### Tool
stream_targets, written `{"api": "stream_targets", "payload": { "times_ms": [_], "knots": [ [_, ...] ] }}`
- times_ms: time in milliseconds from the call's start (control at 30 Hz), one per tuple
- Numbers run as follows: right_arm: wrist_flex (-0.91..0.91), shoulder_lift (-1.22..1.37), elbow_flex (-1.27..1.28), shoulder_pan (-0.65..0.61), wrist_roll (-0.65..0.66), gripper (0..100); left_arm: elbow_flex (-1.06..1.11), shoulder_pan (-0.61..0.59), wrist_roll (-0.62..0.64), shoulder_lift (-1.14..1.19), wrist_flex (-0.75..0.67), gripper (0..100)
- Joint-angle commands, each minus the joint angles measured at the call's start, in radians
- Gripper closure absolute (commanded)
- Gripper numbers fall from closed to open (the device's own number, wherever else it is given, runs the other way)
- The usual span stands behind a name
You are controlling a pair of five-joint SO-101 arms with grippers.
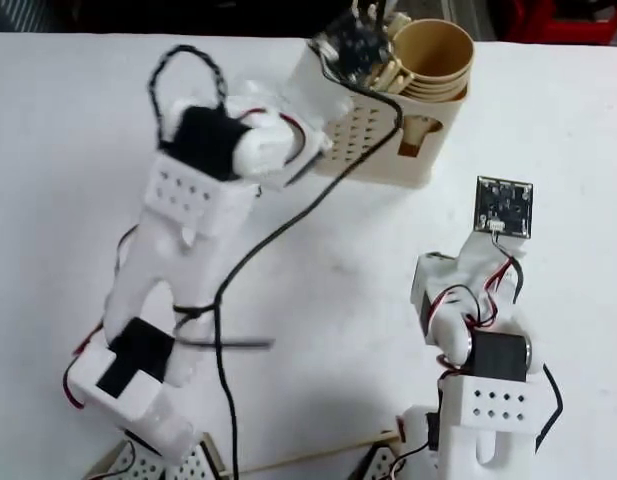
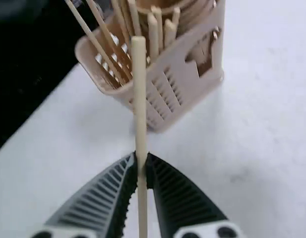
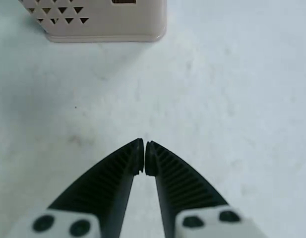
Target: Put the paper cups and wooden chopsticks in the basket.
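l pincer grips chopstick | basket ahead, cups inside | stick on table

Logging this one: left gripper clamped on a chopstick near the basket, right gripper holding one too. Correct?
Not quite: the right gripper is shut on nothing, as the right wrist view shows. The left gripper does clamp a chopstick near the basket.

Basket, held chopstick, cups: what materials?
Basket: probably moulded plastic, beige and matte, going by the perforated walls and rounded corners.
Chopstick: looks like pale unfinished wood or bamboo; straight, blunt tip.
Cups: seemingly paper; tan, with thin stacked rims.
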Motion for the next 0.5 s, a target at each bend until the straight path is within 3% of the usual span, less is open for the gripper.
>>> {"api": "stream_targets", "payload": {
  "times_ms": [0, 267, 467],
  "knots": [
    [-0.015, -0.013, -0.008, -0.002, -0.003, 98.0, -0.203, 0.041, 0.0, -0.059, -0.091, 98],
    [-0.015, -0.013, -0.008, 0.001, -0.002, 97.9, -0.238, 0.111, 0.002, -0.054, -0.408, 98],
    [-0.016, -0.013, -0.008, 0.001, -0.002, 97.9, -0.219, 0.117, 0.091, 0.015, -0.652, 98]
  ]
}}
